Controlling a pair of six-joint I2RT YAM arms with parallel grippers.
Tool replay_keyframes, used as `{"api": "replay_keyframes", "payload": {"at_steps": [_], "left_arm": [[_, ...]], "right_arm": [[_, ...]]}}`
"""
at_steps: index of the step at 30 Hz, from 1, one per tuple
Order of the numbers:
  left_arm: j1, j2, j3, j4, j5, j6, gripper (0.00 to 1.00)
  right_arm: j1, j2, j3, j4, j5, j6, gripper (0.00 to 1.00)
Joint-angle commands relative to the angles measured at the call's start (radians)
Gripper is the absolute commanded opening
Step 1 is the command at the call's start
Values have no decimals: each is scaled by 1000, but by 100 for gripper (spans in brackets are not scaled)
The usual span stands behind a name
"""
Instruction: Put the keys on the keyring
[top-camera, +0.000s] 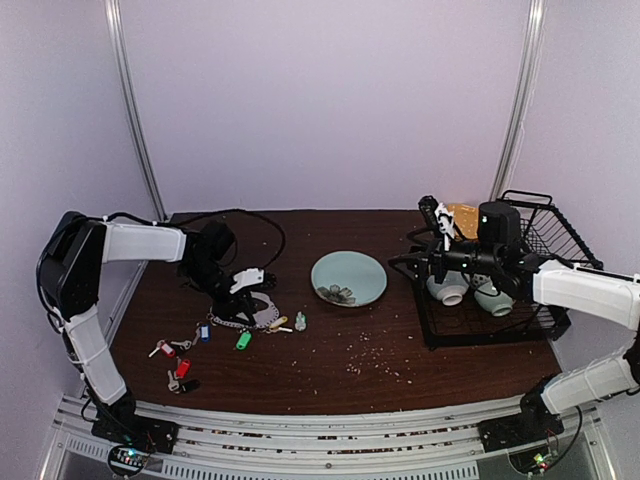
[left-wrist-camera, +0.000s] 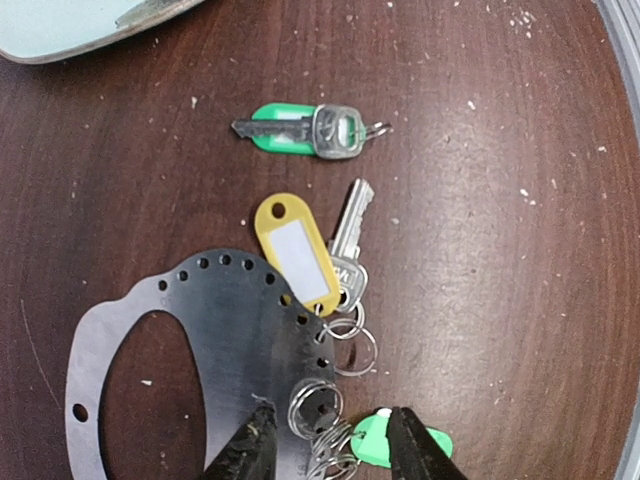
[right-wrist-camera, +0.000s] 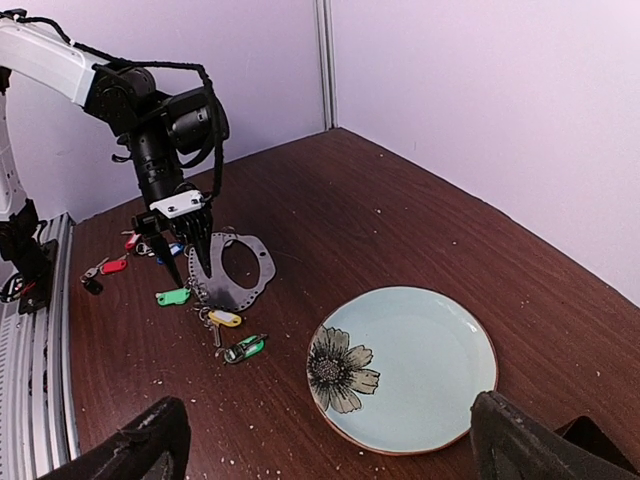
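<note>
The keyring (left-wrist-camera: 215, 330) is a flat grey metal oval loop with small holes along its rim, lying left of centre on the table (top-camera: 255, 312) (right-wrist-camera: 243, 272). A yellow-tagged key (left-wrist-camera: 297, 250) and several small split rings (left-wrist-camera: 340, 345) sit at its edge. A green-tagged key (left-wrist-camera: 305, 130) lies loose beyond them. My left gripper (left-wrist-camera: 330, 445) points down, open. One finger is over the keyring's rim and the other over a second green tag (left-wrist-camera: 375, 440), with rings between them. Red-tagged keys (top-camera: 172, 358) and a blue tag (top-camera: 204, 332) lie further left. My right gripper (right-wrist-camera: 335, 455) hangs wide open, holding nothing.
A pale green plate (top-camera: 360, 270) (right-wrist-camera: 430, 340) with a dark flower print lies mid-table. A black wire dish rack (top-camera: 545, 225) holding two bowls (top-camera: 447, 290) stands at the right, under my right arm. Crumbs dot the dark wood.
</note>
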Motion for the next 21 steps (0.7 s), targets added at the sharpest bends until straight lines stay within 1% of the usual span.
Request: {"api": "replay_keyframes", "payload": {"at_steps": [1, 3, 7, 11, 13, 15, 17, 21], "left_arm": [[-22, 16, -50, 111, -101, -26, 37], [-21, 18, -54, 136, -129, -38, 32], [-21, 50, -44, 112, -130, -37, 29], [-25, 70, -54, 104, -133, -54, 28], [-35, 62, -54, 105, -149, -56, 30], [-43, 49, -52, 118, -163, -63, 30], [-51, 41, -50, 118, -165, -69, 23], [-73, 21, -74, 118, -157, -73, 0]], "right_arm": [[6, -23, -27, 37, 14, -10, 100], [6, -19, -26, 40, 11, -11, 100], [6, -10, -25, 35, 13, -17, 100], [6, -7, -27, 32, 20, -24, 100], [5, -5, -28, 33, 22, -26, 100], [6, -2, -25, 34, 19, -23, 100], [6, 1, -22, 32, 20, -24, 100], [5, -5, -21, 20, 36, -33, 100]]}}
